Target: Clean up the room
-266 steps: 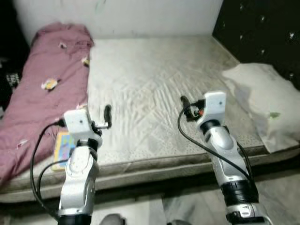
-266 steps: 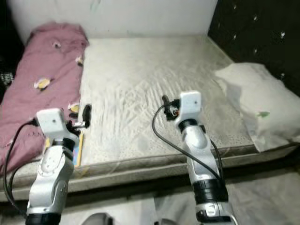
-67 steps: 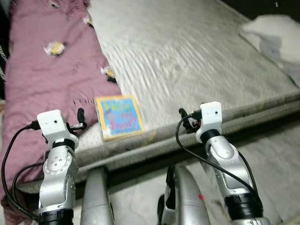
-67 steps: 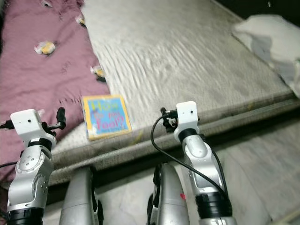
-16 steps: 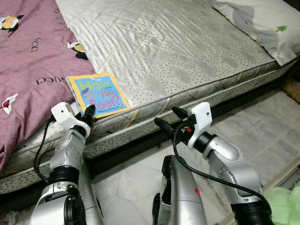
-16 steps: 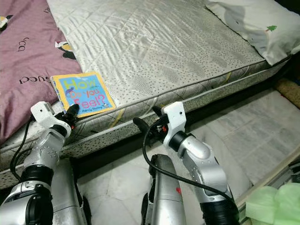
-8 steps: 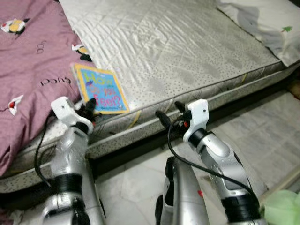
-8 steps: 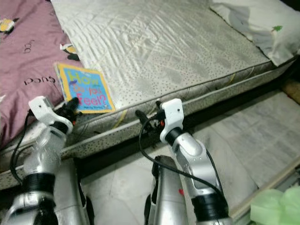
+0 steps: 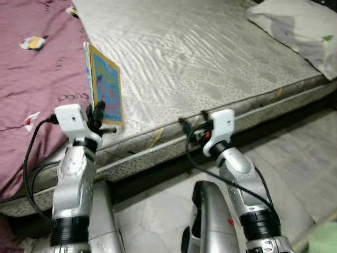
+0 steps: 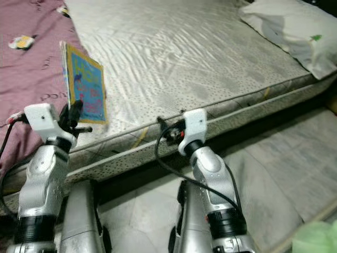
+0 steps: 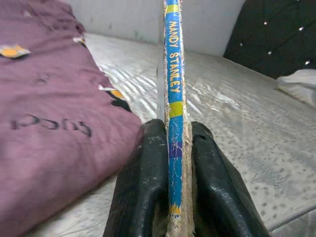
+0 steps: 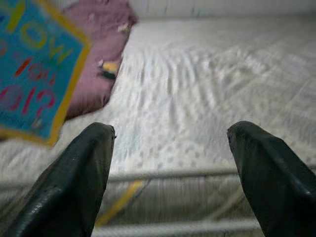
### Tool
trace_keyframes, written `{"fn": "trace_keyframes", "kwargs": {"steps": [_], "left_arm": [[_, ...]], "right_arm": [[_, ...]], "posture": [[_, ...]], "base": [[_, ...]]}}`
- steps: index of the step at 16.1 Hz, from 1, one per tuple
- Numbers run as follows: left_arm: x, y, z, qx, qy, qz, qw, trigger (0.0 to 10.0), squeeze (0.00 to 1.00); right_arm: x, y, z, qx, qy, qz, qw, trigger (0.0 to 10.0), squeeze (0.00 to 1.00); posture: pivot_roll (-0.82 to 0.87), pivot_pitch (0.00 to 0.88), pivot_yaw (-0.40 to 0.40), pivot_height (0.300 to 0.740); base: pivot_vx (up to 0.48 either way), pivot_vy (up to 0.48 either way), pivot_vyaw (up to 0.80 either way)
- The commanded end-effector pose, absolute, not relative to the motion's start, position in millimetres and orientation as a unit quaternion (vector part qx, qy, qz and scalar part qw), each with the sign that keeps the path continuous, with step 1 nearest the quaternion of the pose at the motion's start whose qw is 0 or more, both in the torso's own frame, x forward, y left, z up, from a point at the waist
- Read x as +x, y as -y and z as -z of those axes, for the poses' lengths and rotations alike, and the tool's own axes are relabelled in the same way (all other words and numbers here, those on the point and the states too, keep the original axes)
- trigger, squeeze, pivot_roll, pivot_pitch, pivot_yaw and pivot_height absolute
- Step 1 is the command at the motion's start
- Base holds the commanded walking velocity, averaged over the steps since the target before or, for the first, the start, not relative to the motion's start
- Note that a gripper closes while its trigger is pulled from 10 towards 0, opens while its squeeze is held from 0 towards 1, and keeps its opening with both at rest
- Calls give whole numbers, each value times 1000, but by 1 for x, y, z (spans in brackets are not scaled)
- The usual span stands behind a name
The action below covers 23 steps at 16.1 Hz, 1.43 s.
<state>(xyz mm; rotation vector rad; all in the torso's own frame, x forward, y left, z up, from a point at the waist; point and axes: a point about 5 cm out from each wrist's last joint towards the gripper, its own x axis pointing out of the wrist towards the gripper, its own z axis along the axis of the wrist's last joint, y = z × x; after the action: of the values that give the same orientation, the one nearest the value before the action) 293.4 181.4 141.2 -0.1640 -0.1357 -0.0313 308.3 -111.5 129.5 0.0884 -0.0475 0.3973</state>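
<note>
Blue and yellow card covers: the book (image 9: 103, 84) stands upright on edge, clear of the mattress (image 9: 200, 58), pinched by its lower end in your left gripper (image 11: 173, 197). The left wrist view shows both fingers (image 11: 148, 187) pressed flat against the covers with the spine running up between them. The book hangs over the near edge of the bed, just beside the purple blanket (image 9: 37, 79).

Risks, as I judge them:
- The hold is low and the book rises tall above the fingers. A quick swing or wrist roll could lever it round in the pinch, or slide it out.
- The covers look worn and smooth at the spine, so expect little friction. Move slowly.
- If it slips it likely drops onto the mattress edge or down to the tiled floor (image 9: 158, 205) by the robot's legs, awkward to reach.
- The black cable (image 9: 37, 158) loops off the left wrist; mind it near the bed frame.

Your right gripper (image 12: 170, 168) hovers at the mattress edge, fingers spread wide, holding nothing.

Room to move:
- The mattress ahead is bare out to the pillow (image 9: 300, 26) at far right.
- The blanket covers the left side.
- The bed edge sits close against both forearms; lift before you turn away.
- Where the book should go is not in sight.
</note>
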Motion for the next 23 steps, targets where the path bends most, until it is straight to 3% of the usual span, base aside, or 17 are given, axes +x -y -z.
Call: {"fn": "trace_keyframes", "kwargs": {"steps": [1,2,3,11,23], "left_arm": [[289,-178,-149,-47,89,19,995,0,0],[286,-178,-147,-34,86,18,996,0,0],[284,-180,-144,-26,77,-1,997,10000,0],[286,-170,-146,18,82,-7,996,10000,0],[287,-166,-143,19,79,-16,997,10000,0]], "right_arm": [[314,119,-135,52,42,-166,984,10000,0],[317,122,-136,54,47,-155,985,10000,0],[322,123,-137,56,50,-147,986,10000,0],[331,121,-144,62,70,-149,984,10000,0],[335,126,-149,57,78,-142,985,10000,0]], "posture": [[74,0,-39,492],[76,0,-32,492],[75,0,-27,502],[66,0,-21,602],[60,0,-25,735]], "base": [[0,0,0],[0,0,0],[0,0,0],[0,0,0],[0,0,0]]}}
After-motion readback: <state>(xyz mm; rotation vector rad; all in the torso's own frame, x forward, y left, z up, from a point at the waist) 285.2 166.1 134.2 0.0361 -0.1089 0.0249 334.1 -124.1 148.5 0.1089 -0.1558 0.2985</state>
